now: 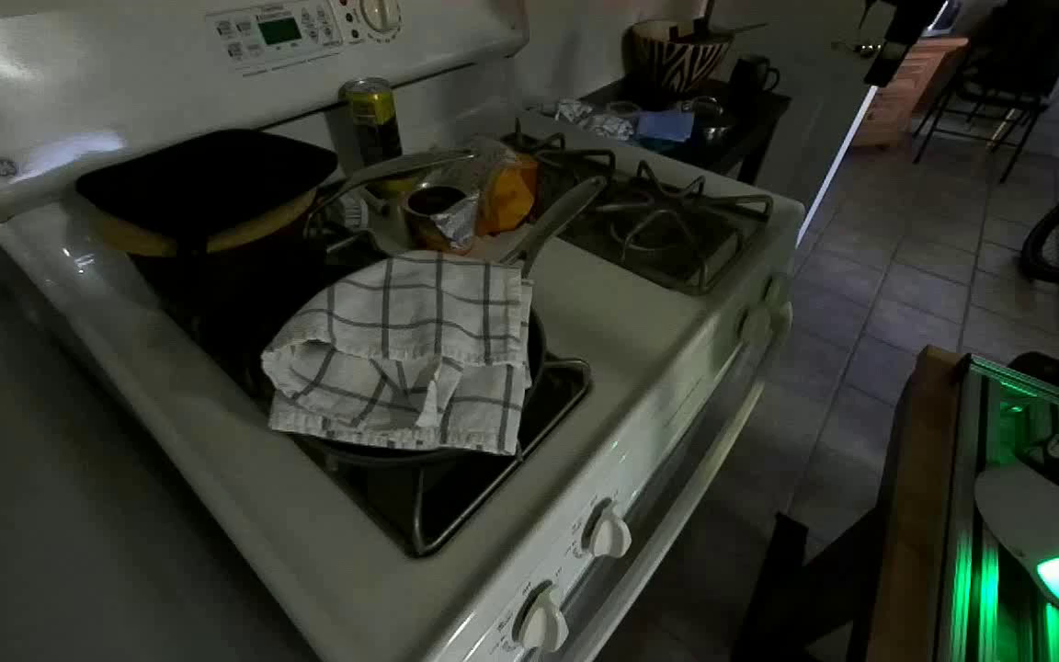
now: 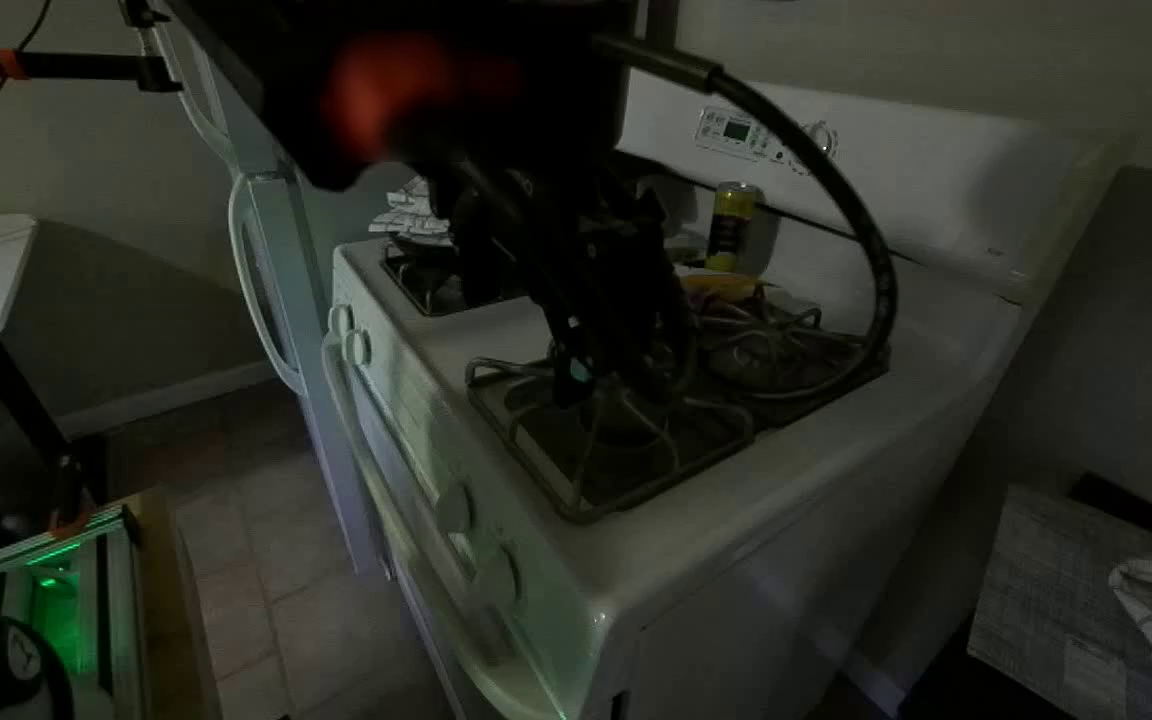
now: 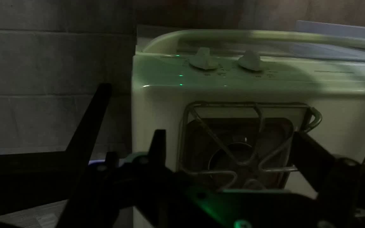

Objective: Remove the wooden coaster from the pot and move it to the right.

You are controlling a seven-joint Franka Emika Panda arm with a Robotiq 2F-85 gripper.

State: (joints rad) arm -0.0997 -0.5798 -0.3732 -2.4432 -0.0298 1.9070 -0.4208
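The wooden coaster (image 1: 208,175), near black with a tan edge, lies flat on top of the pot at the stove's back left in an exterior view. The pot (image 1: 217,285) is dark and in deep shadow, its inside covered by the coaster. In an exterior view the arm hides that part of the stove. My gripper (image 2: 616,375) is over the front burner grate at the opposite end of the stove, far from the pot. In the wrist view my gripper (image 3: 230,148) has its fingers wide apart with nothing between them. Coaster and pot are out of the wrist view.
A checked cloth (image 1: 401,340) covers a dark pan on the front burner; its metal handle (image 1: 557,221) points back. A can (image 1: 371,119), a small metal pan (image 1: 438,207) and an orange packet (image 1: 509,193) stand mid-stove. Burner grates (image 1: 667,221) rise above the stovetop (image 2: 556,560).
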